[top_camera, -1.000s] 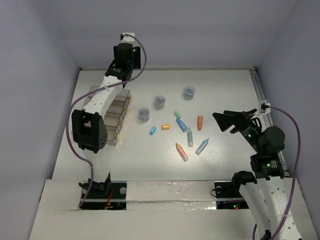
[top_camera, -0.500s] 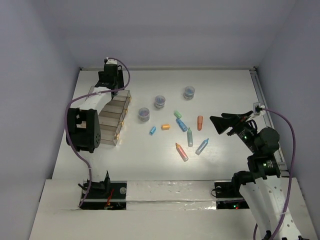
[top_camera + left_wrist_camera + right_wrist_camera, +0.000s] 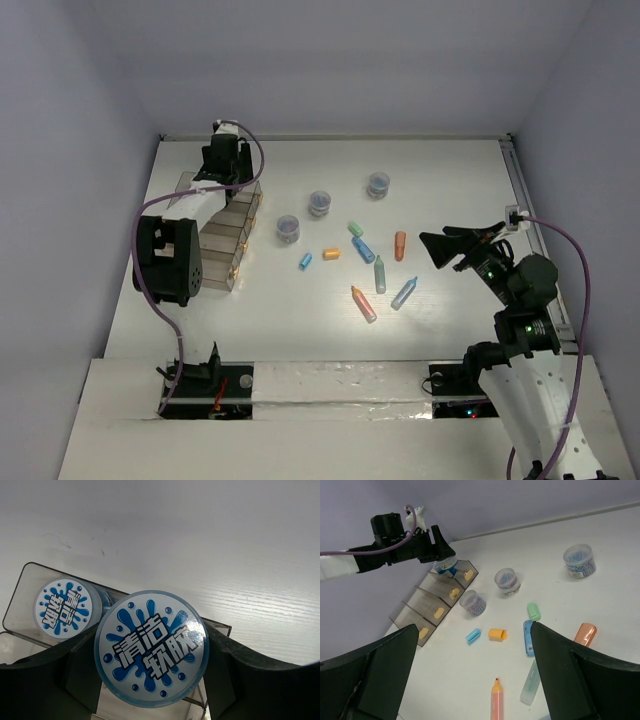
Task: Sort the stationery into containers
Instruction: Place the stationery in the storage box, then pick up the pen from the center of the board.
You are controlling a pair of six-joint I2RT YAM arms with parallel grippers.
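Observation:
My left gripper [image 3: 224,160] is shut on a round jar [image 3: 151,648] with a blue splash lid and holds it over the far end of the brown-tinted tray block [image 3: 225,238]. A second such jar [image 3: 64,608] sits in the far tray [image 3: 216,624]. Three more jars [image 3: 378,185] [image 3: 320,203] [image 3: 288,228] stand on the table. Loose pens and caps lie mid-table: a blue marker [image 3: 364,249], an orange one [image 3: 400,245], and an orange-pink highlighter [image 3: 364,304]. My right gripper [image 3: 447,245] is open and empty, hovering to the right of them.
In the right wrist view the tray block [image 3: 427,605] steps down toward the lower left, each tray with a yellow tab. A green cap [image 3: 534,611], blue cap [image 3: 473,635] and orange cap [image 3: 497,634] lie loose. The back wall stands close behind the trays.
My left gripper has come from the back wall down and left to the far end of the tray block, then barely shifted. My right arm has shifted slightly.

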